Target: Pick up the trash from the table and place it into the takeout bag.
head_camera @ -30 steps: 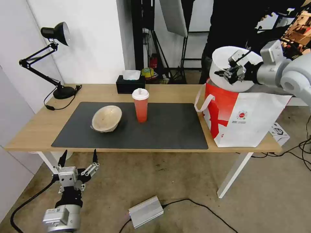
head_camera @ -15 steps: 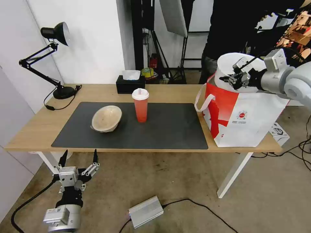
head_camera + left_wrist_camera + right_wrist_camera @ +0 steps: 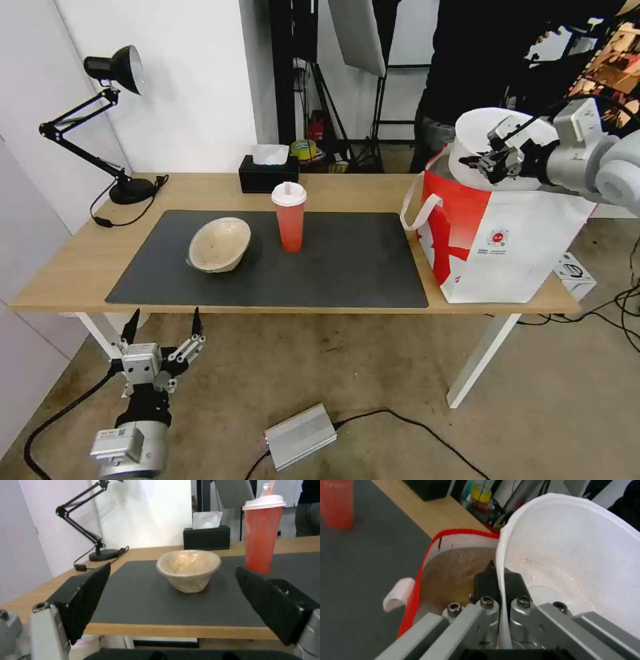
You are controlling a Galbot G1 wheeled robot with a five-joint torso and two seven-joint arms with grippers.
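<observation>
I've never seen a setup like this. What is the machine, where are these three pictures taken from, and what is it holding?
It is a two-armed robot clearing a table. One picture looks down from its head; the other two come from small cameras on its wrists.

The right pincer is shut on the rim of a white bowl, held over the open takeout bag standing at the table's right end. Its wrist camera shows two fingers pinching that rim.

The left pincer hangs open below the table's front edge, idle.

On the dark mat sit a beige bowl and an orange-red cup. Behind them are a tissue box and a desk lamp.
</observation>
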